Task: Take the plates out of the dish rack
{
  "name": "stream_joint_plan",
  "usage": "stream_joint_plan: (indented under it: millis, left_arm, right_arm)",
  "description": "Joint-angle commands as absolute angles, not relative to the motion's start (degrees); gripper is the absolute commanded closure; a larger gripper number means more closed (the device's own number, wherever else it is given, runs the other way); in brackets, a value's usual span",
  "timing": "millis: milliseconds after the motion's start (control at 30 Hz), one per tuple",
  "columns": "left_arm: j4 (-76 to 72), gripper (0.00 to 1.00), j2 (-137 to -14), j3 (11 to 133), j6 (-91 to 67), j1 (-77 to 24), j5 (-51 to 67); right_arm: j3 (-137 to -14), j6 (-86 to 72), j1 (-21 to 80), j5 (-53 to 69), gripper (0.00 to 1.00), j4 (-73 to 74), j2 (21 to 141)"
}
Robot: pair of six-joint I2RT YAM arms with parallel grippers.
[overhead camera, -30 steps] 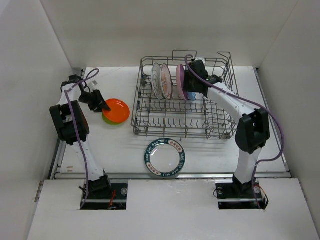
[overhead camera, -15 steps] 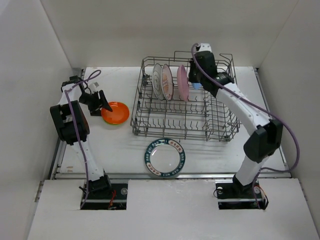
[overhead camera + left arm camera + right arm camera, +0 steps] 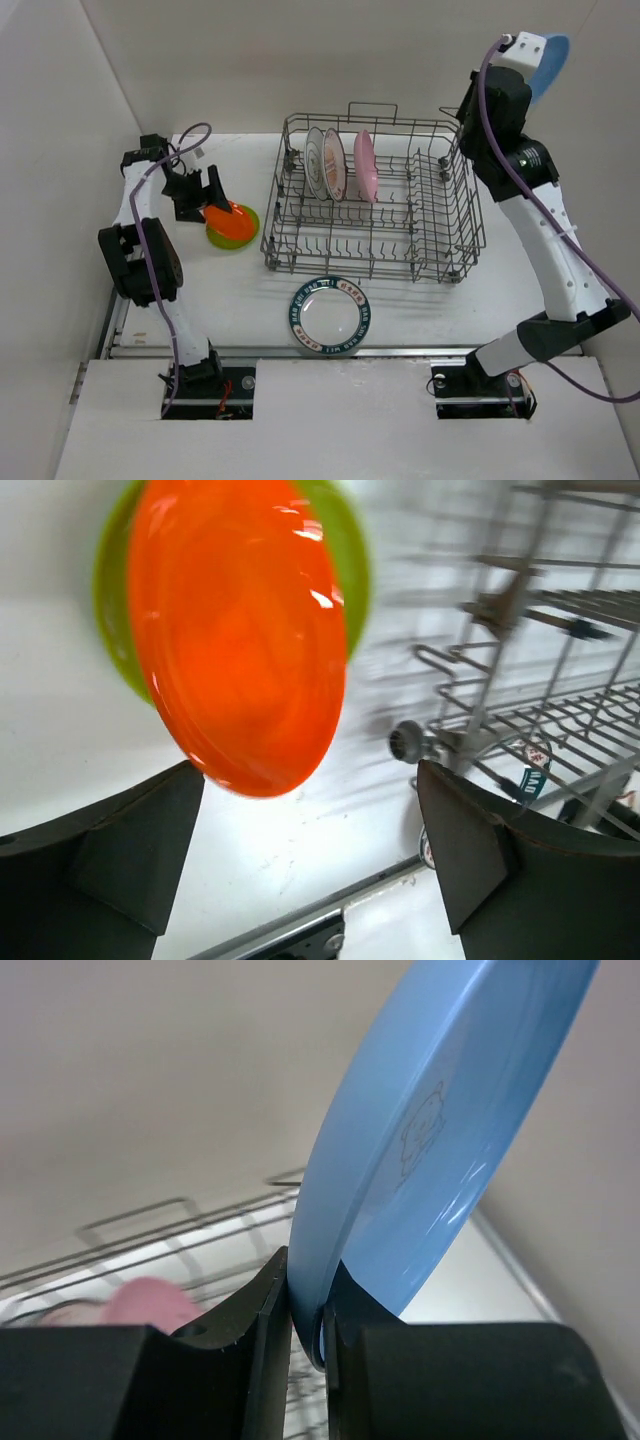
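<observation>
Moved: the round blue plastic plate (image 3: pixel 430 1130) has been lifted out of the large grey wire dish rack (image 3: pixel 372 252) and is now carried high, above and beyond the rack's far right corner; a second ago the right arm was still down among the tines.
Right gripper (image 3: pixel 306 1310): it is closed tight on the blue plate's rim, the plate held on edge and tilted between the two fingers.
Left gripper (image 3: pixel 308 776): its jaws are spread wide and nothing is held; it hangs just over the glossy orange plate (image 3: pixel 240 640), which is stacked on the lime green plate (image 3: pixel 352 565) on the white table (image 3: pixel 240 300), left of the rack.
Still racked: two white plates with pinkish-orange patterns (image 3: pixel 323 162) and a pink plate (image 3: pixel 365 165) are seen upright in the far rows.
Already out: a plate with a dark teal patterned rim (image 3: pixel 329 315) lies flat on the table in front of the rack.
Step in hand: the blue plate is being carried off, judged to be the fourth plate unloaded, so the task is put at roughly halfway.
Next move: the blue plate has to be swung clear of the rack wall, turned flat and lowered to the table before the fingers are released.
Care needed: only the rim is gripped, so a slow, level descent is called for.
</observation>
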State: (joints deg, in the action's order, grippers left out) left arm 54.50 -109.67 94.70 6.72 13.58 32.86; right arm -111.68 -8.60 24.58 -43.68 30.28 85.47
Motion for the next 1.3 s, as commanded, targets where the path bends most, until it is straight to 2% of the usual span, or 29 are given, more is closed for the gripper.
stream_joint_plan:
  millis: [0, 167, 267, 333, 400, 533, 767, 967, 1200, 1267]
  left_arm:
    - [54.41, 0.15, -100.91, 98.35, 8.35, 9.6, 32.43]
    - [54.49, 0.07, -100.36, 103.0, 9.49, 4.14, 28.67]
    - [55.02, 0.2, -102.74, 103.01, 5.72, 4.13, 22.53]
    - [55.55, 0.2, -103.97, 101.52, 5.19, 4.83, 20.31]
    - [55.55, 0.2, -103.97, 100.11, 5.79, 5.62, 21.87]
    - [55.55, 0.17, -103.27, 100.36, 7.82, 5.63, 30.39]
    - [58.18, 0.11, -103.97, 109.42, 9.05, -3.07, 37.35]
    - [57.91, 0.09, -107.83, 113.36, 7.65, -7.11, 29.72]
    - [60.73, 0.09, -114.78, 118.56, 8.35, -10.72, 26.46]
    - [60.73, 0.09, -115.57, 118.56, 8.35, -11.34, 26.46]
  right_arm:
    - [-113.2, -6.5, 19.88, -53.61, 1.0, 39.36, 87.88]
    - [-109.08, -11.5, 11.53, -47.84, 1.0, 43.59, 89.3]
    - [-105.92, -14.58, 8.18, -43.52, 1.0, 43.59, 89.91]
    - [-103.81, -14.59, 7.56, -42.54, 1.0, 43.59, 90.44]
    - [-102.31, -15.12, 6.51, -42.54, 1.0, 42.72, 90.44]
    - [-100.46, -16.78, 0.28, -34.49, 1.0, 42.71, 93.5]
    - [-98.27, -20.65, -4.38, -25.85, 1.0, 43.95, 101.42]
    - [-95.36, -21.18, -6.76, -22.41, 1.0, 42.19, 107.39]
    - [-95.36, -21.18, -8.0, -18.63, 0.91, 42.19, 112.41]
    - [-95.36, -21.18, -8.52, -17.14, 0.85, 42.19, 114.42]
